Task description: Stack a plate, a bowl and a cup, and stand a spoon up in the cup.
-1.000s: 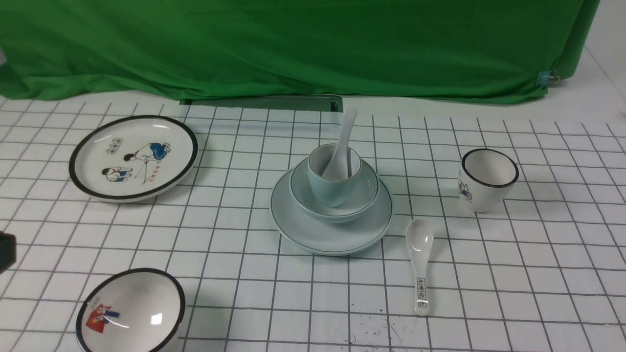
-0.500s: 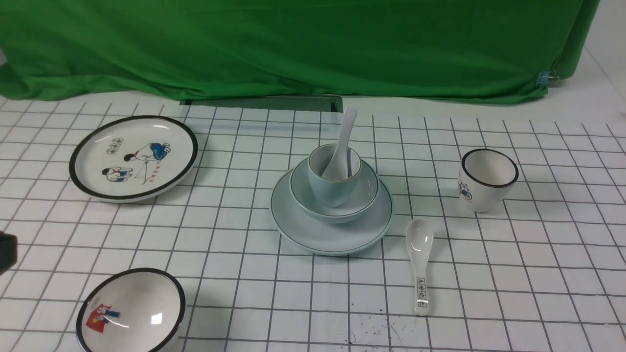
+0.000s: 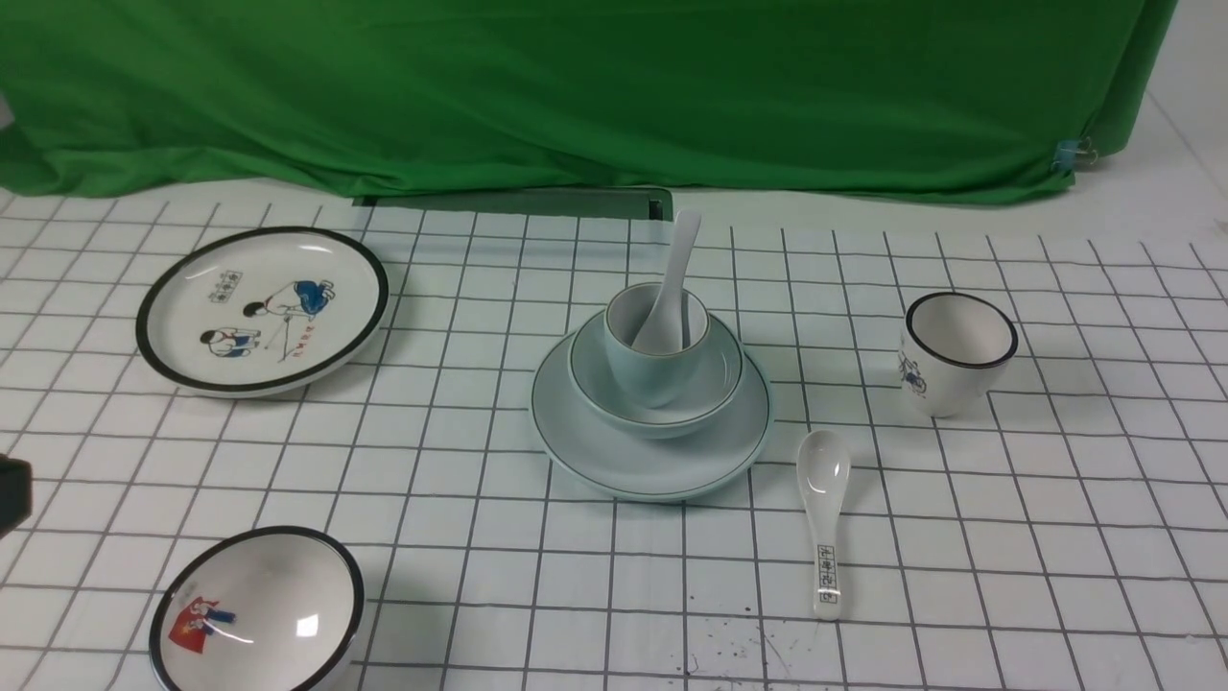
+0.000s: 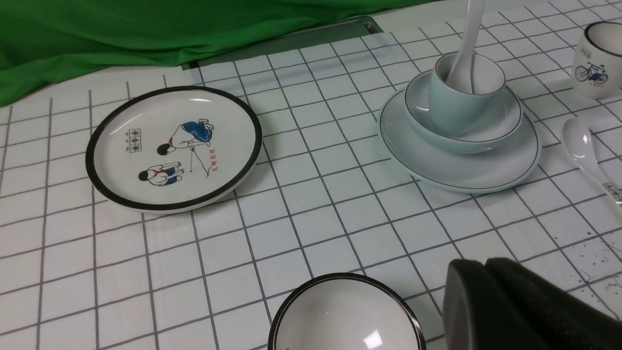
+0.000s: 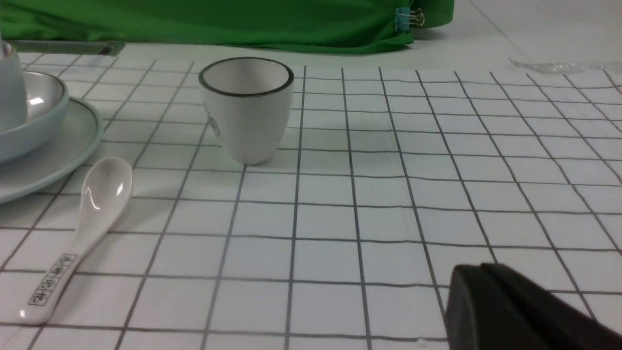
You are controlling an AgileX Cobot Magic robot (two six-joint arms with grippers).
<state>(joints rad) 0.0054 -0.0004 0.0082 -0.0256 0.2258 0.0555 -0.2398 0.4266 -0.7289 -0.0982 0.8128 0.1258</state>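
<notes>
The pale blue-green plate [image 3: 585, 446] lies mid-table with the blue-green bowl [image 3: 720, 379] on it, the blue-green cup [image 3: 645, 369] in the bowl and the plain white spoon [image 3: 676, 259] standing in the cup. The stack also shows in the left wrist view: plate [image 4: 486, 172], bowl [image 4: 505, 121], cup [image 4: 449, 104], spoon [image 4: 469, 39]. My left gripper [image 4: 483, 265] is shut and empty, near the front left, far from the stack; only a dark bit shows at the front view's left edge [image 3: 11, 491]. My right gripper [image 5: 478, 270] is shut and empty, over bare cloth at the right.
A black-rimmed cartoon plate [image 3: 261, 309] lies back left, a black-rimmed picture bowl [image 3: 254, 609] front left, a black-rimmed cup [image 3: 955, 350] at the right, and a spoon with handle writing [image 3: 825, 513] just right of the stack. A green cloth [image 3: 576, 86] hangs behind.
</notes>
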